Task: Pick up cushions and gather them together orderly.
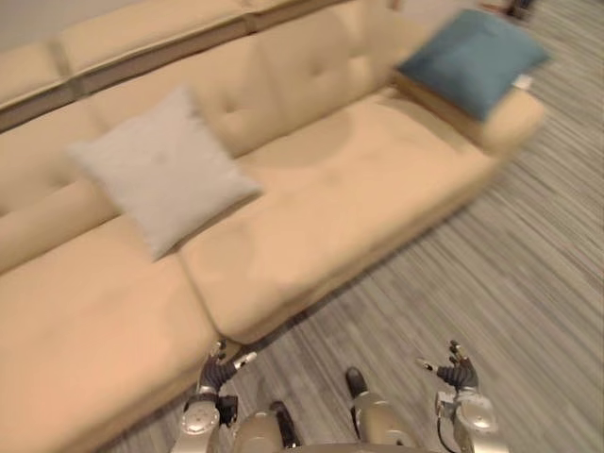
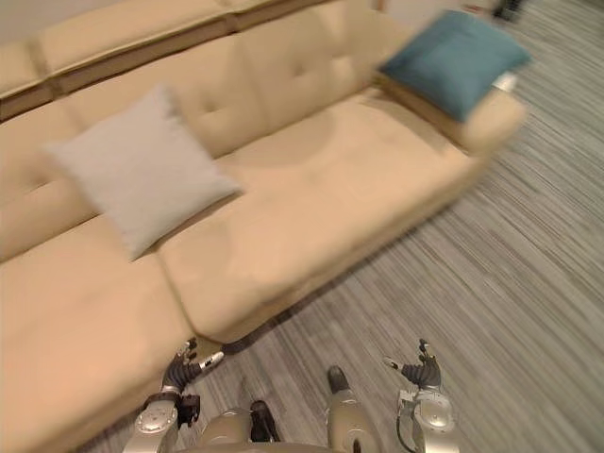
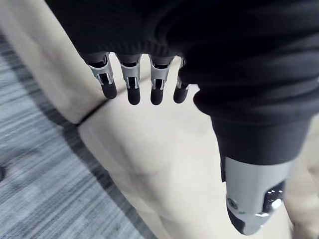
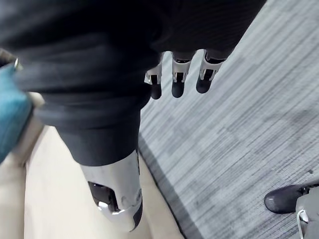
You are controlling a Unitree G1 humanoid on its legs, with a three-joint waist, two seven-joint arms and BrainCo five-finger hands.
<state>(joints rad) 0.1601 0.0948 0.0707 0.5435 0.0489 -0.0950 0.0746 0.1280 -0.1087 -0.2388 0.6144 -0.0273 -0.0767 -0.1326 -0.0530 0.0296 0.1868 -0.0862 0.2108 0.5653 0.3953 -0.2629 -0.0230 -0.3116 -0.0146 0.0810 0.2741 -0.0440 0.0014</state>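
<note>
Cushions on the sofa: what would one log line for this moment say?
white cushion: leaning on sofa back, left | blue cushion: on right armrest | left hand: open, empty | right hand: open, empty

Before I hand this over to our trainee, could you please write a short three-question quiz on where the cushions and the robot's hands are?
1. True or false: the blue cushion rests on the armrest at the right end of the sofa.
2. Choose one: the pale grey cushion is A) on the armrest, B) leaning against the backrest, C) stacked on the blue cushion.
3. Fill in: the left hand and the right hand are both open and hold ____.

Key: 1 true; 2 B; 3 nothing.
</note>
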